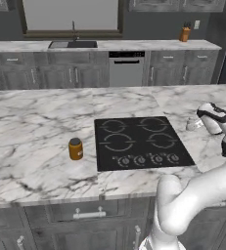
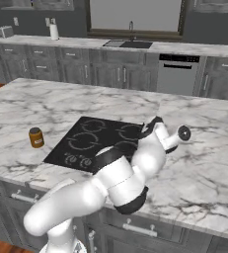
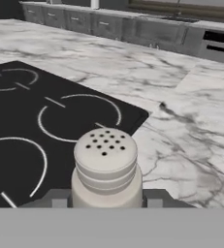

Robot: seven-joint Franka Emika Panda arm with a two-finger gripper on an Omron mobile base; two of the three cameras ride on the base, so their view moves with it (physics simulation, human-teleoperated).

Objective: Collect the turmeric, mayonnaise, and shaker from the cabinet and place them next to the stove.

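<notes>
Gripping the shaker between its two dark fingertips, the gripper stands closed on the little pale cylinder, whose lighter cap is dotted with small dark holes. In the hand view the shaker stands upright over the marble counter, just beside the corner of the black stove. No lettering or label can be made out on the shaker.

From the left base view the white arm bends up from the lower right, and the gripper reaches leftward toward the stove's right edge, the shaker showing as a small grey shape at its tip, low over the counter; whether it touches the marble cannot be told. In the right base view the hand sits beyond the stove's right side.

To the left of the stove, the turmeric stands upright on the marble, near the cooktop but apart from it; the same orange-brown jar shows in the right base view. Any writing on it is too small to read.

Farther back runs a second counter with a sink, a dishwasher beneath it and grey drawers. An orange-brown knife block stands at that counter's right end. The right base view shows a white paper-towel roll there.
</notes>
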